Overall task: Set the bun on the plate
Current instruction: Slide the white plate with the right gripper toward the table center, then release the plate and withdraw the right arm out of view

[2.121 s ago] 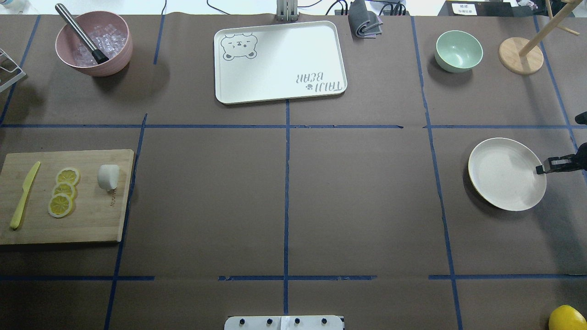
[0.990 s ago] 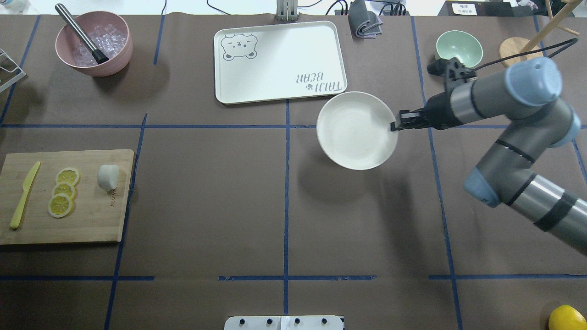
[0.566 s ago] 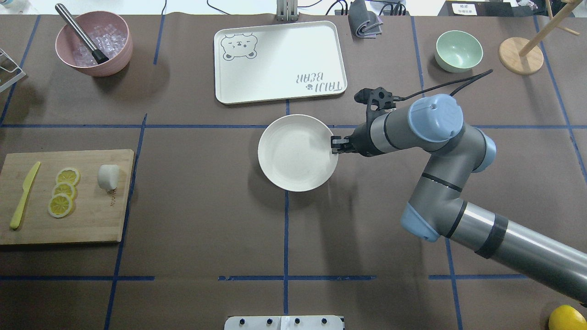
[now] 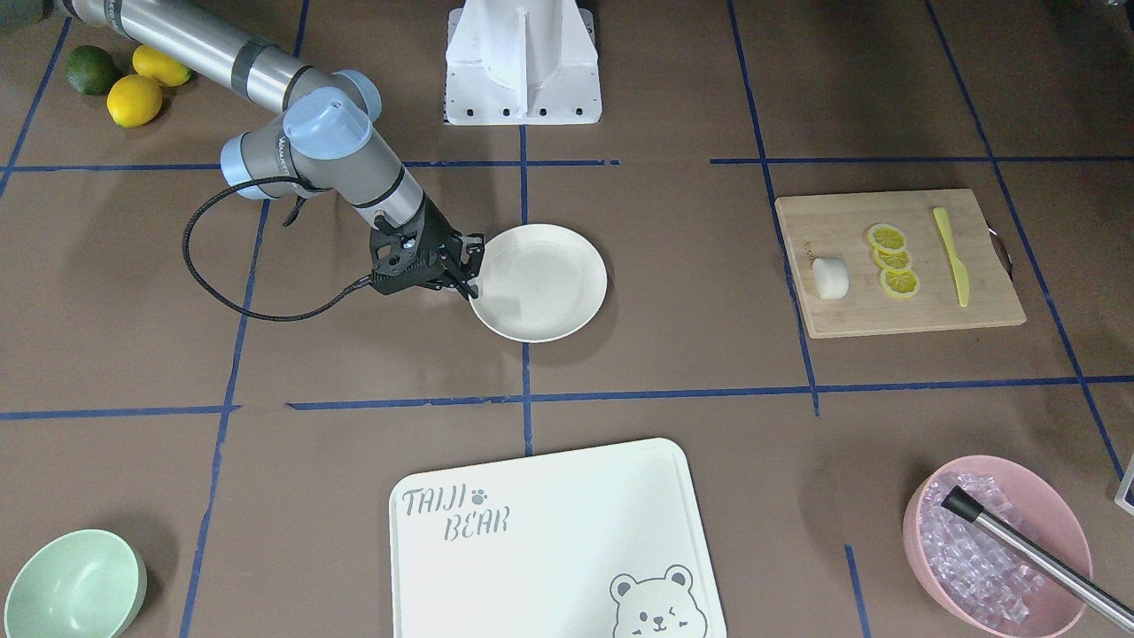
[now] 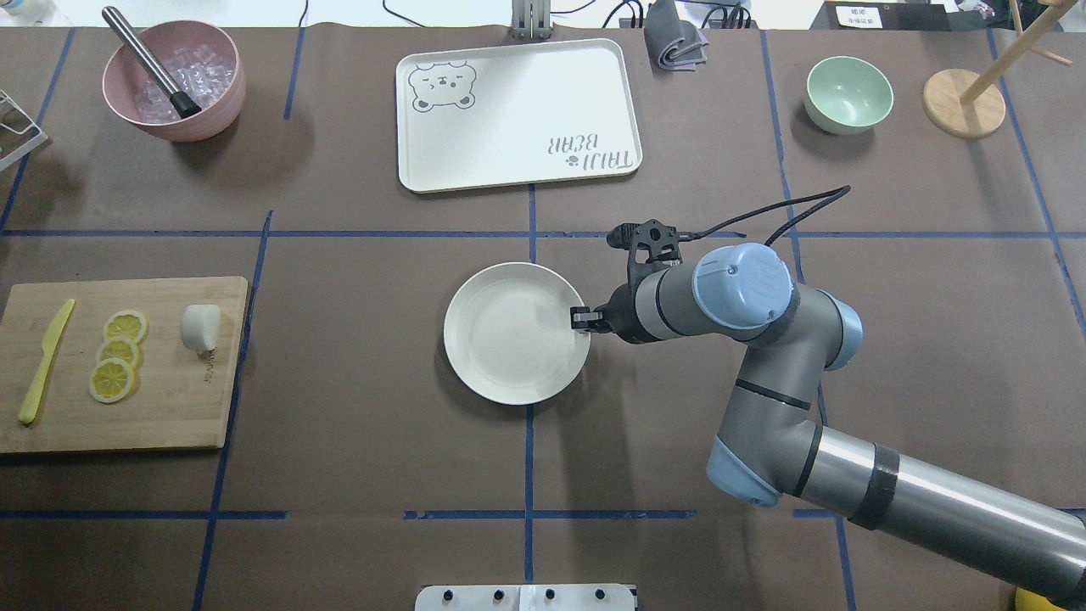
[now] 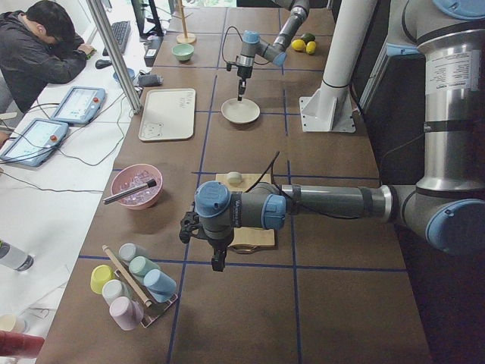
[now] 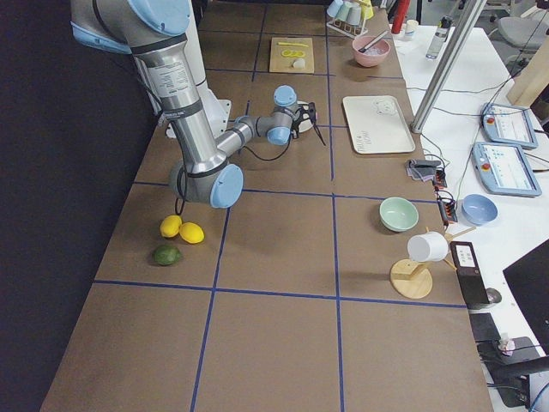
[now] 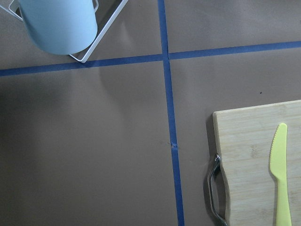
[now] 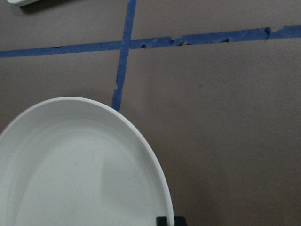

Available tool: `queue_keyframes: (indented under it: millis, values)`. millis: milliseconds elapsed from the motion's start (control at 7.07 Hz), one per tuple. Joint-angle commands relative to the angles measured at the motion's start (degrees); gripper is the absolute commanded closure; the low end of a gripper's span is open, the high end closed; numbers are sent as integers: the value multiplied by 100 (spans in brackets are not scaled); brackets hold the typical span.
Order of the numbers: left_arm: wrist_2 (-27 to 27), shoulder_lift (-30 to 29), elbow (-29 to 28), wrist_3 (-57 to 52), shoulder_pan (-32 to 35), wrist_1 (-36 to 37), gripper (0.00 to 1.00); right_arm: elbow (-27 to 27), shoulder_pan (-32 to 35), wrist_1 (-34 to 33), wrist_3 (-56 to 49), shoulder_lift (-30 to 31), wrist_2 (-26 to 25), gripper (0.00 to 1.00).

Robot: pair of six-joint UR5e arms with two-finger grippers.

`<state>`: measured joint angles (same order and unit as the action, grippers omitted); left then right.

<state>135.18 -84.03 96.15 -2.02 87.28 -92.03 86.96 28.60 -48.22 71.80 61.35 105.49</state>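
Observation:
The bun (image 5: pixel 200 327) is a small white lump lying on the wooden cutting board (image 5: pixel 170 407) at the table's left, beside the lemon slices (image 5: pixel 118 354). The cream plate (image 5: pixel 509 339) is at the table's middle. My right gripper (image 5: pixel 582 319) is shut on its right rim; whether the plate rests on the table I cannot tell. The right wrist view shows the plate (image 9: pixel 70 179) filling the lower left. My left gripper (image 6: pixel 217 262) appears only in the exterior left view, hanging beyond the board's outer end, and I cannot tell its state. The front view shows the bun (image 4: pixel 830 276) far from the plate (image 4: pixel 540 283).
A yellow knife (image 5: pixel 44 361) lies on the board. A pink bowl (image 5: pixel 174 81) with ice and a metal tool, the bear-printed board (image 5: pixel 517 114) and a mint-green bowl (image 5: pixel 848 93) line the far edge. Lemons (image 4: pixel 133 99) lie near the right arm's base. Cups (image 6: pixel 132 284) stand at the left end.
My right arm has carried the plate from the table's right side, up past the bear board, to the middle, then lower and nearer the robot. The bun and board have not moved.

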Motion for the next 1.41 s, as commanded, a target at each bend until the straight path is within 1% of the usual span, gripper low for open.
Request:
queue_keyframes:
  millis: [0,141,283,424,566,707,848,1131,1273]
  values:
    - [0,0,0,0,0,-17,0,32,22,-4,26,0,42,0]
    - [0,-8,0,0,0,-17,0,136,301,-465,96,-26,234,0]
    - [0,-8,17,0,0,-8,0,416,765,-1661,-25,-235,827,0]
    - [0,-8,87,-9,0,0,0,723,1257,-2535,-548,-220,1207,0]
    - [-35,-43,88,9,-9,0,0,874,1732,-3422,-1606,-185,1472,0]
    - [-61,-78,79,26,-18,9,0,1024,2224,-4179,-2678,-115,1536,0]
    - [-9,-201,88,9,-27,-52,0,1164,2733,-4466,-3899,277,1545,0]
    - [-44,-368,79,9,-27,-183,0,1122,4015,-4486,-6071,1182,2279,0]
    - [-35,-612,-25,35,-27,-245,0,1131,4570,-4469,-7056,1700,2492,0]
